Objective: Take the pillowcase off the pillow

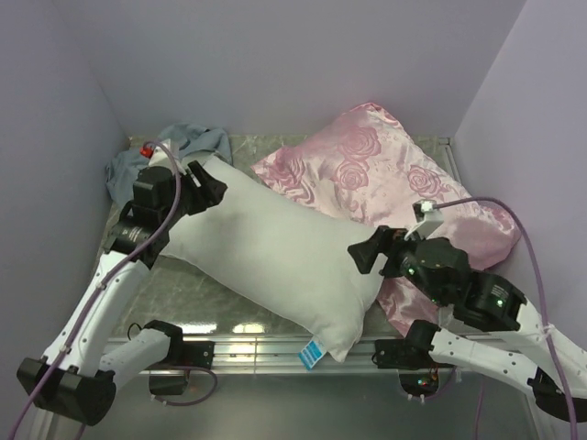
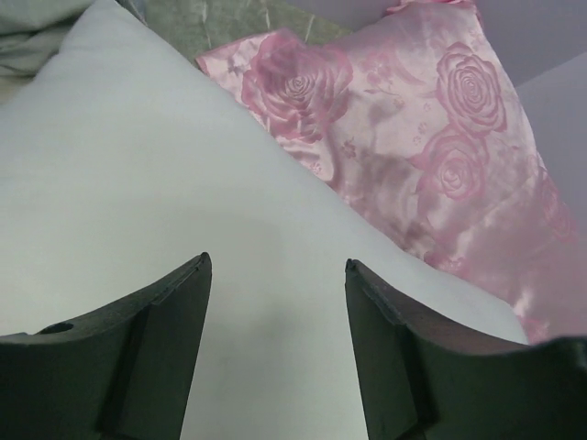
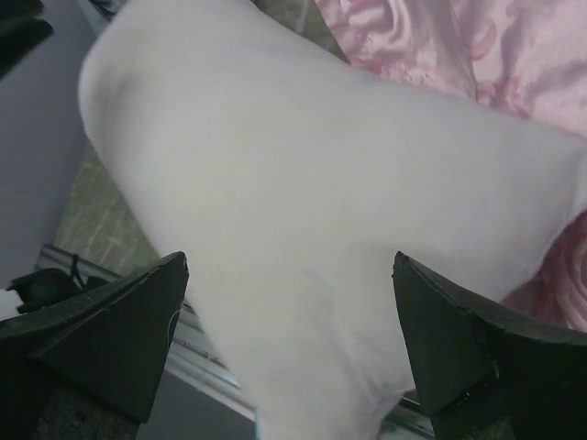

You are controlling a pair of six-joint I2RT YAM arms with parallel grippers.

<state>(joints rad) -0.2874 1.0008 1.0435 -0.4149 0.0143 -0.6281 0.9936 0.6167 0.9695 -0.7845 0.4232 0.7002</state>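
Top view: the pillow (image 1: 275, 252) lay bare and white, slanting across the table (image 1: 188, 293), its blue tag (image 1: 313, 352) at the near corner over the front rail. A cloth (image 1: 183, 148) sat off the pillow, a crumpled grey-blue heap just beyond the pillow's far-left end. The pink rose-patterned pillowcase (image 1: 394, 174) lay to the right of the pillow, its edge tucked under the pillow's long side. The left arm rose from its base left of the pillow, forearm angled up and inward, wrist bent so the left gripper (image 1: 209, 188) pointed over the pillow's far-left corner; contact with it could not be told. The right arm was folded low at the pillow's right, elbow back, and the right gripper (image 1: 367, 252) reached left to the pillow's right edge. Left wrist view: the left gripper (image 2: 275, 339) showed its two dark fingers (image 2: 165, 348) parted, with only the pillow (image 2: 138, 183) beneath the gap and nothing held. The pillowcase (image 2: 422, 119) lay past the pillow's far edge, and a fold of grey-blue cloth showed beside the pillow's upper-left corner. Right wrist view: the right gripper (image 3: 289, 312) had its fingers (image 3: 119, 339) spread wide, straddling the width of the pillow (image 3: 321, 183) without closing on it. The pillowcase (image 3: 486, 46) showed behind the pillow, and green-veined table (image 3: 101, 220) to the pillow's left.
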